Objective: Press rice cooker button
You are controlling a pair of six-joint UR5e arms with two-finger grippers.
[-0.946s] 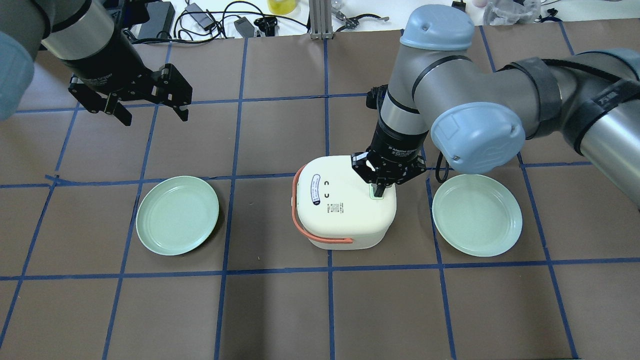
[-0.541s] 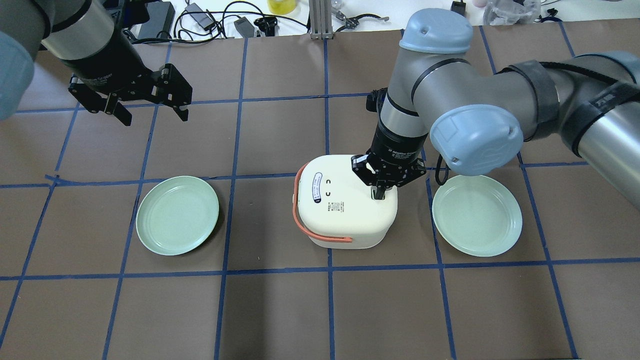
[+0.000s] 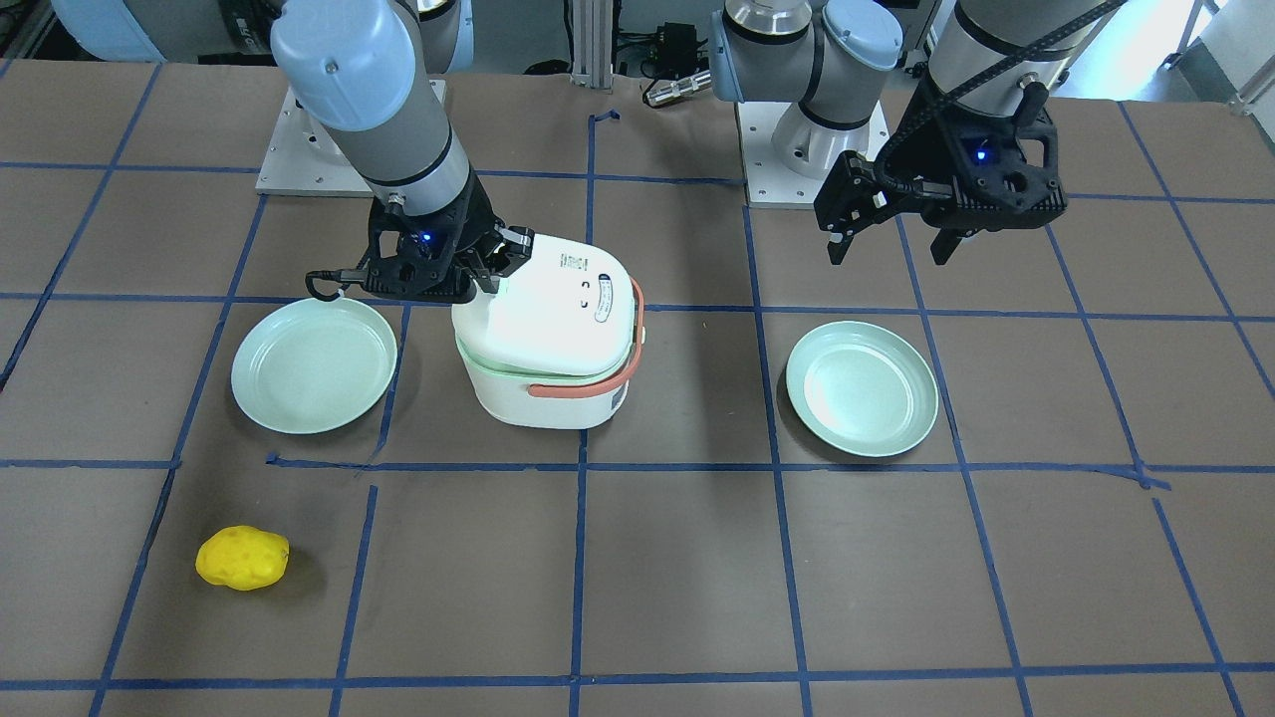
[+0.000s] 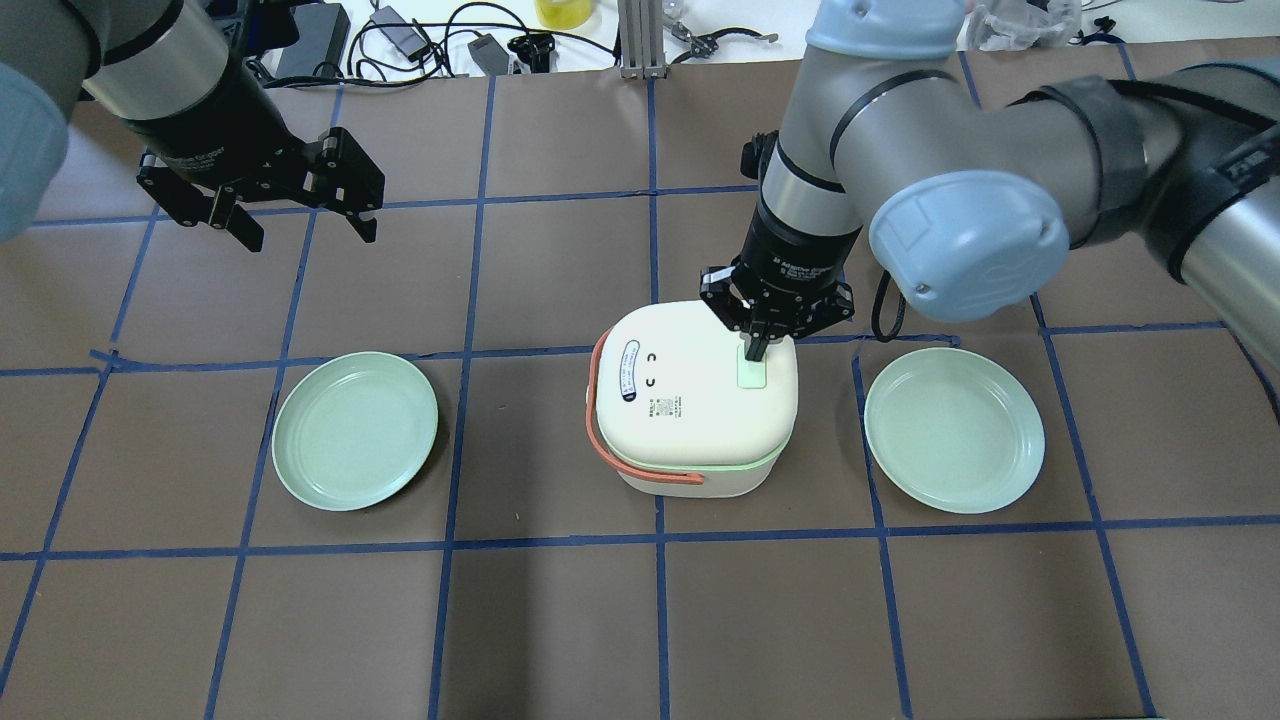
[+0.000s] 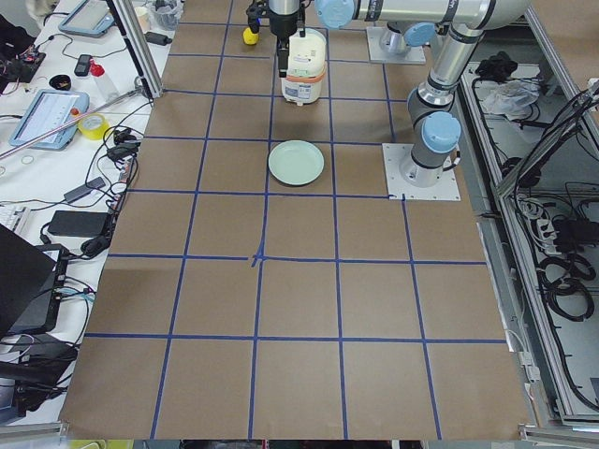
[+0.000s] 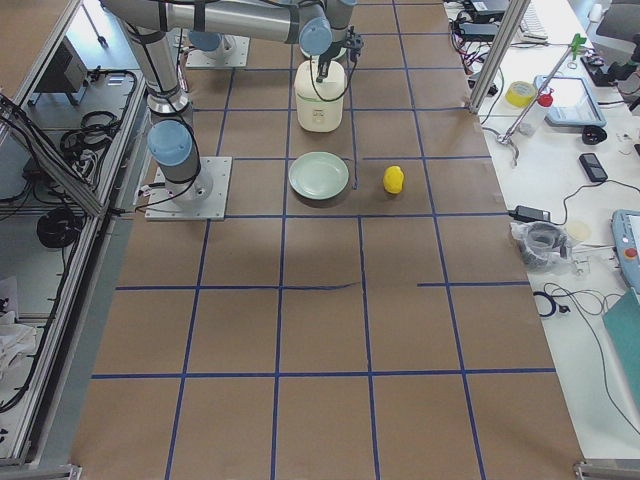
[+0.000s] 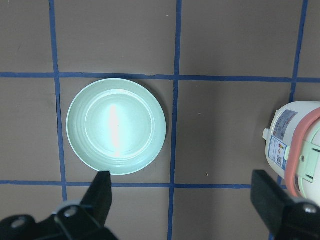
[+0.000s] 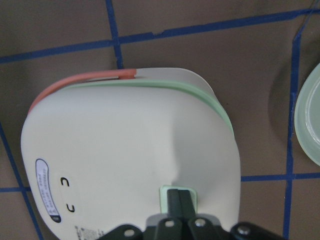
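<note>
Rice cooker (image 4: 690, 405), white, coral handle (image 4: 650, 478), at the middle of the desk (image 4: 560, 620) between green plates (image 4: 355, 430) (image 4: 955, 430); button press in hand.
Right pincer (image 4: 757, 352), fingers drawn together into one blunt tip for poking, stood at the pale-green button (image 4: 752, 376) on the lid (image 4: 700, 345); contact uncertain. Green rim (image 8: 150, 84) showed under the lid, probably released. Left pincer (image 4: 305, 232), jaws apart and empty, hung well clear, unneeded.
</note>
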